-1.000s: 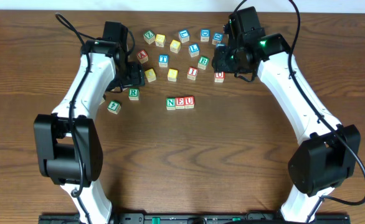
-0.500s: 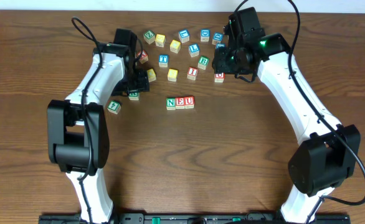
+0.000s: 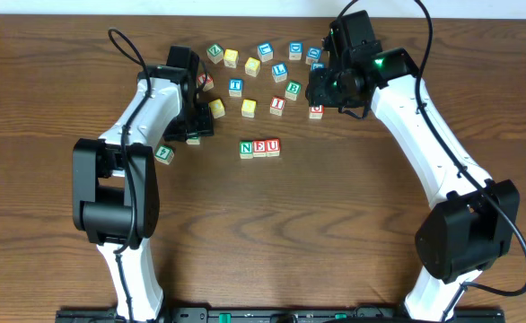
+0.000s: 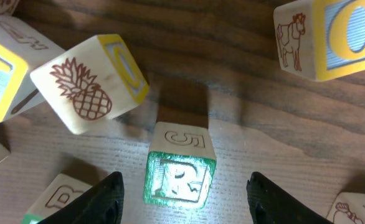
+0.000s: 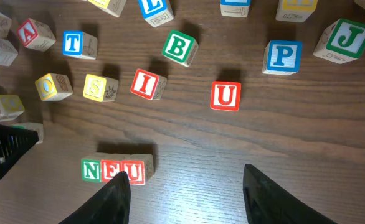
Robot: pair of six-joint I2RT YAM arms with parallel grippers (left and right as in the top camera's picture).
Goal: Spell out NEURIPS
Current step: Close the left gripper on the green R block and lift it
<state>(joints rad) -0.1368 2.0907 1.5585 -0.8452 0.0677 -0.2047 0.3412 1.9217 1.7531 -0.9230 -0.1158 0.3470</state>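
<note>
Dark wood desk (image 3: 335, 233), cubes scattered along its far side; N (image 3: 246, 148), E (image 3: 259, 147), U (image 3: 273, 146) already sit touching in a row mid-desk, so we judge R is the step in hand. Green R (image 4: 179, 180) lies flat on the desk, letter up, directly under the left end effector (image 4: 184, 196) and centred between its fingers (image 4: 108, 196); jaws are released, straddling the cube with a visible gap on each side, nothing grasped yet. A cube has no long axis (squareness is what counts); its side faces look near parallel to the fingers, so we'd not re-yaw. Left arm is clearly the nearer one; right end effector (image 5: 185, 196) hangs over the right-hand cluster, jaws apart and empty, well apart from R. Key relation for the carry: the free slot is just past U, at the row's far end from R; so R goes to the robot's right and a bit toward the base, past N and E, then down beside U without nudging it. Risk: pineapple cube (image 4: 92, 81) sits near R. Red I (image 5: 147, 84), blue P (image 5: 283, 56), yellow S (image 5: 100, 87) lie loose, nearer the right arm.
</note>
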